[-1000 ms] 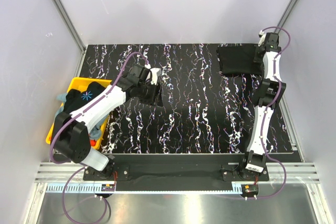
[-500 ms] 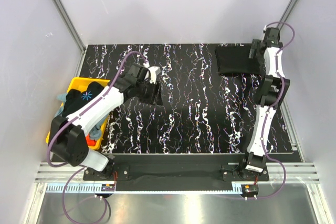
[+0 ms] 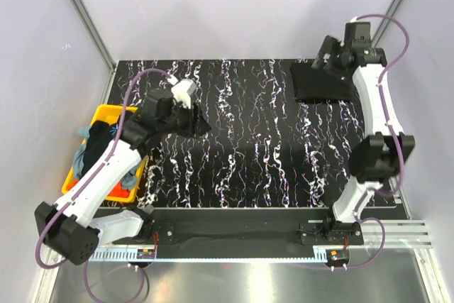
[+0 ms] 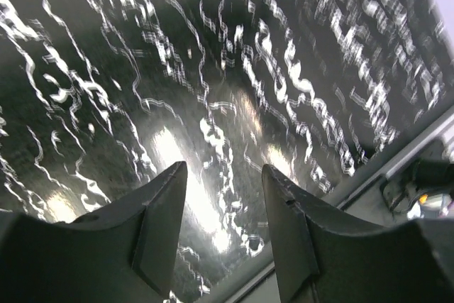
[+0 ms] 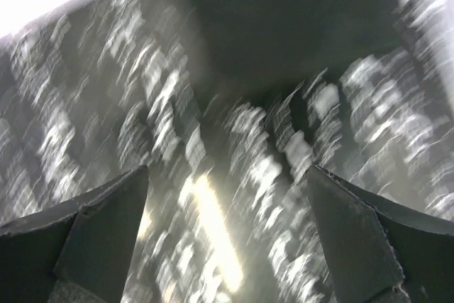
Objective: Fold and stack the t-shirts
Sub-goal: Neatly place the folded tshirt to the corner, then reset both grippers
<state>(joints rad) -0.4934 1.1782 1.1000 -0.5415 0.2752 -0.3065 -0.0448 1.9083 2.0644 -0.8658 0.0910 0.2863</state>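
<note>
Right wrist: R gripper [image 5: 227, 175] jaws wide apart, empty; shut a sec ago. Folded black shirt [image 5: 284, 26] just ahead, released on table [image 3: 248, 140]. L gripper [image 4: 223, 172] jaws part-open, empty, pulled back toward bin [image 3: 106, 111]; remaining shirts [image 3: 96, 148] there, prob. next.

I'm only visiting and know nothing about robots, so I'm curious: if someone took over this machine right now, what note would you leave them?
Left gripper: open, empty, above the table, right of the yellow bin.
Right gripper: open, empty, by the folded black shirt in the far right corner.
Done: one shirt folded and laid down.
Left: the other shirts, heaped in the bin, to be folded and stacked on it.
</note>
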